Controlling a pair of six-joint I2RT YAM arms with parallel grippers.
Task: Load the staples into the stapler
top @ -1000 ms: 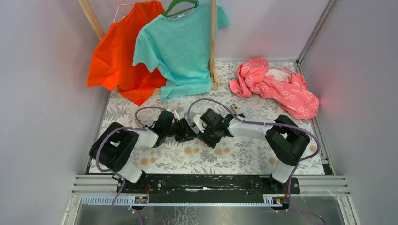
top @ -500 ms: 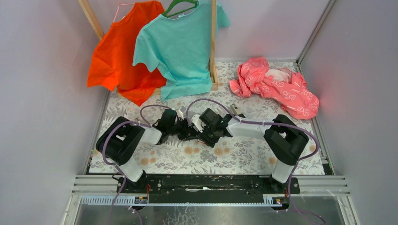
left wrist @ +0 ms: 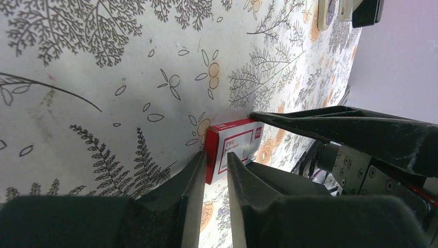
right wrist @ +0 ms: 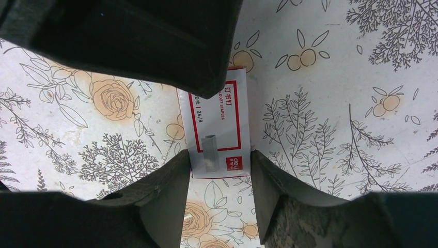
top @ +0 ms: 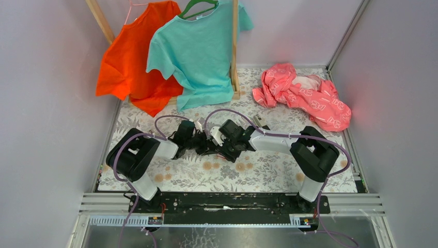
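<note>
Staples [right wrist: 219, 124] within right gripper [right wrist: 220, 155] grasp

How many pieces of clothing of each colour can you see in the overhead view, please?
Orange: 1, the orange T-shirt, hanging.
Teal: 1, the teal T-shirt, hanging.
Pink: 1, the pink garment, crumpled.
Total: 3

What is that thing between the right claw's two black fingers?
The staples box, red and white, flat on the flowered table. The right gripper touches both its sides, as the right wrist view shows.
</note>
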